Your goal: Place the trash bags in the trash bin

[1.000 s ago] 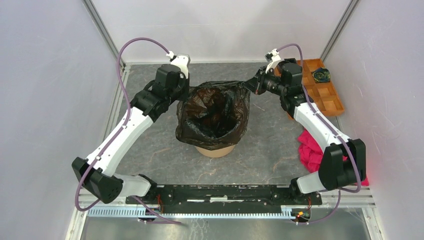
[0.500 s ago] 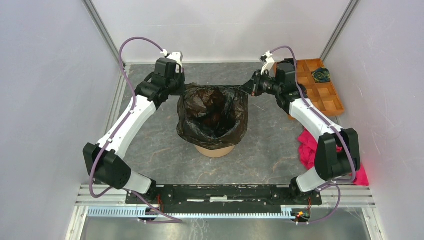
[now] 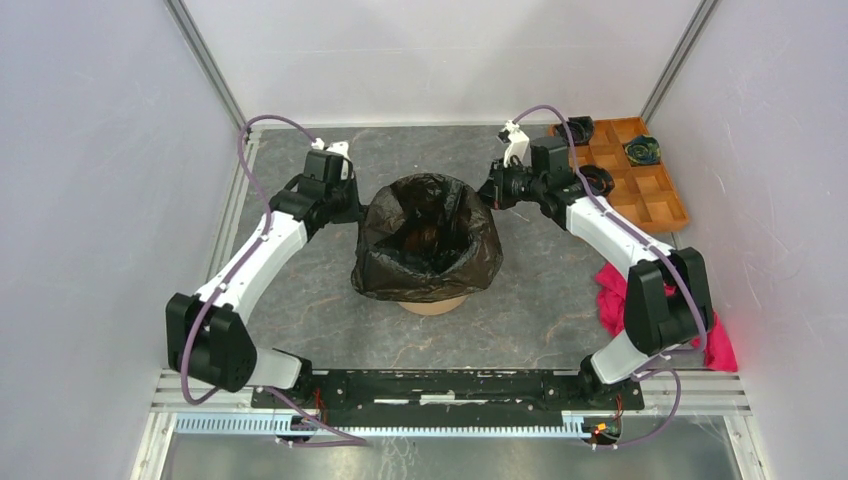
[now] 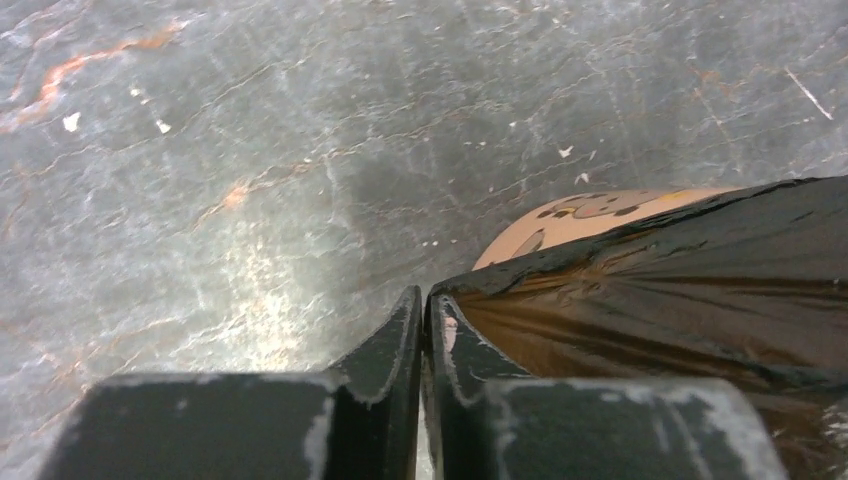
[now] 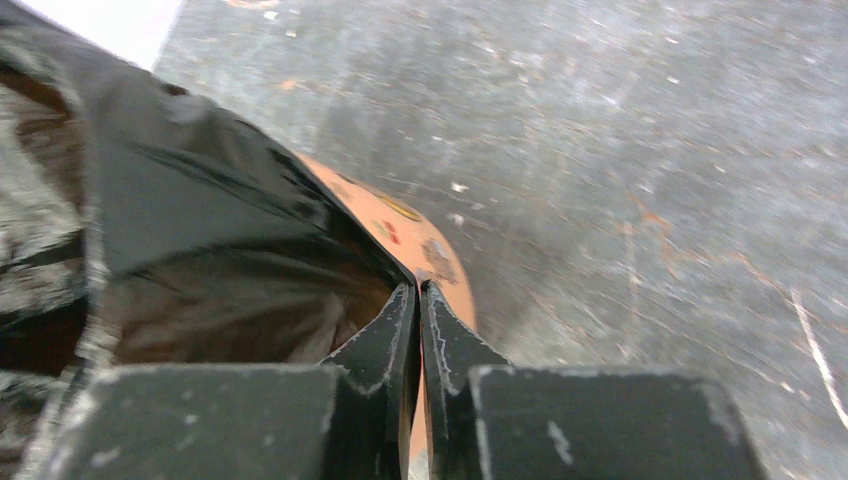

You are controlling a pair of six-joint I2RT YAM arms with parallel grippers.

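The black glossy trash bag [image 3: 427, 240] is draped over the orange trash bin [image 3: 432, 304], whose base shows under the film. The bag's mouth is spread open over the rim. My left gripper [image 3: 357, 208] sits at the bag's left side, low by the bin wall. In the left wrist view its jaws [image 4: 421, 297] are shut, with the bag's [image 4: 680, 270] taut edge running from their tip over the bin [image 4: 590, 215]. My right gripper [image 3: 490, 192] is at the bag's right side. Its jaws [image 5: 417, 290] are shut on the bag's [image 5: 200, 220] edge beside the bin's rim [image 5: 420, 240].
An orange-brown compartment tray [image 3: 655, 205] stands at the back right and holds small black rolls [image 3: 642, 150]. A pink-red cloth [image 3: 625, 300] lies at the right by my right arm's base. White walls and metal frame posts enclose the grey table [image 3: 540, 300].
Both grippers have come down and in toward the bin, drawing the bag's edges down over the rim. The corner that the right gripper held stretched outward now lies against the bin.
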